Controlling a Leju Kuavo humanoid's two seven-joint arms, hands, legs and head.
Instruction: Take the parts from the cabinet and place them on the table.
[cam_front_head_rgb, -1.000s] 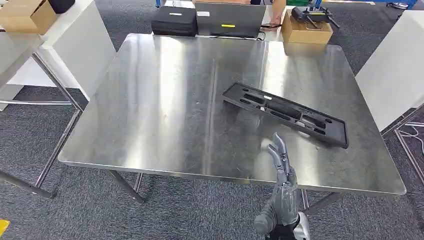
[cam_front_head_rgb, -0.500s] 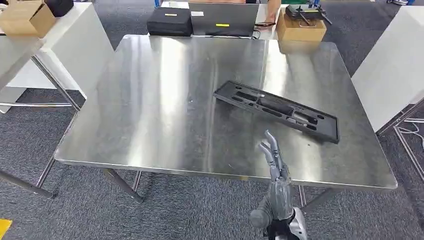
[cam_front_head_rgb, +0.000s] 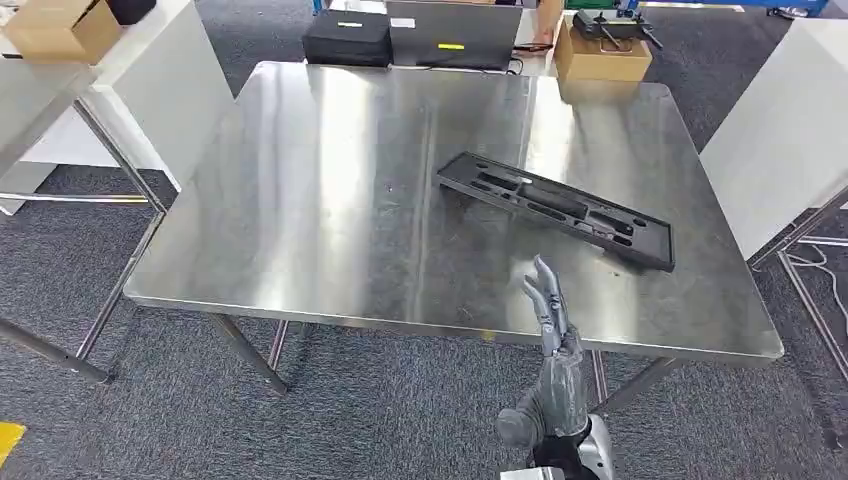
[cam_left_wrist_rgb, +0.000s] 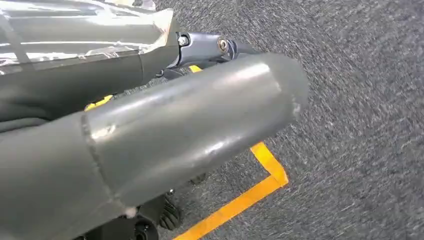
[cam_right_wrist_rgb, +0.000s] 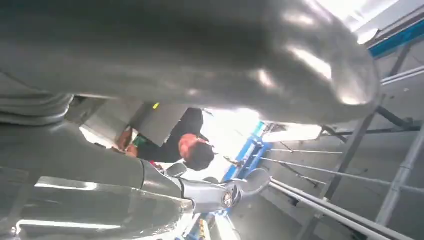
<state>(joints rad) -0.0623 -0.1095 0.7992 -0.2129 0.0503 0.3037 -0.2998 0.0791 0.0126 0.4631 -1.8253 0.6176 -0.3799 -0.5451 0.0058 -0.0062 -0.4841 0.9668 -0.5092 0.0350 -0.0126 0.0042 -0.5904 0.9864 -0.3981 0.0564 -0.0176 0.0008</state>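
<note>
On the steel table (cam_front_head_rgb: 330, 200), black tray (cam_front_head_rgb: 555, 207); right hand (cam_front_head_rgb: 553, 330) empty, fingers straight; no legible writing.

Your view: part tray (cam_front_head_rgb: 556, 208) lies flat on table (cam_front_head_rgb: 330, 200), right of centre, angled. Right hand (cam_front_head_rgb: 552, 340) before it at near edge, apart. Boxes (cam_front_head_rgb: 596, 52) and case (cam_front_head_rgb: 348, 38) behind far edge.

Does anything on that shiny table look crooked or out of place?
The black tray-like part lies at a slant to the steel table edges. It looks whole, nothing spilled. The right hand hovers nearby, empty.
</note>
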